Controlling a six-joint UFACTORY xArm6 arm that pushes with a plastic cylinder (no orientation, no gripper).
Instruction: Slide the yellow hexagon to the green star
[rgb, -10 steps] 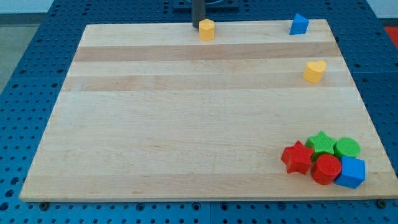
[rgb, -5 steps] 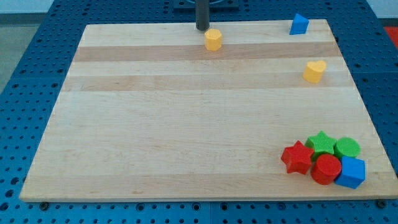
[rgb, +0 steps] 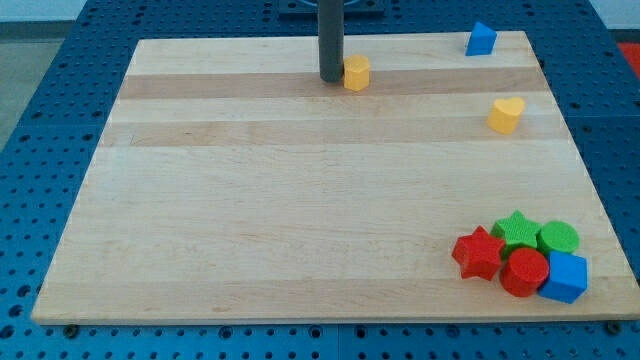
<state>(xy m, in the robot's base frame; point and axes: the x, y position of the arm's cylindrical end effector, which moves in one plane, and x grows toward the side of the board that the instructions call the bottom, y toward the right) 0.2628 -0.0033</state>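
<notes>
The big light wooden counter fills most of the view, sitting on a blue floor with little holes. There is no hand here to open or close, just a straight dark rod that comes down from the view's top. My tip rests on the counter, touching or just beside the left side of the small yellow hexagon block.

The yellow hexagon sits near the view's top, a bit right of the middle. The green star block is well apart from it, down near the view's bottom right. The star is packed in a bunch with a red star block, a red round block, a green round block and a blue cube block.

I think the push is only at its start, with most of the way left to go. My tip is on the left, so a push from here would send the hexagon to the right. The next move needs my tip more on the top-left side of it, to push it down and right. A yellow heart block sits near that path and could get bumped.

The hexagon is about as wide as it is long, so it has no long side and points no clear way.

A blue pointed block sits alone at the top right.
</notes>
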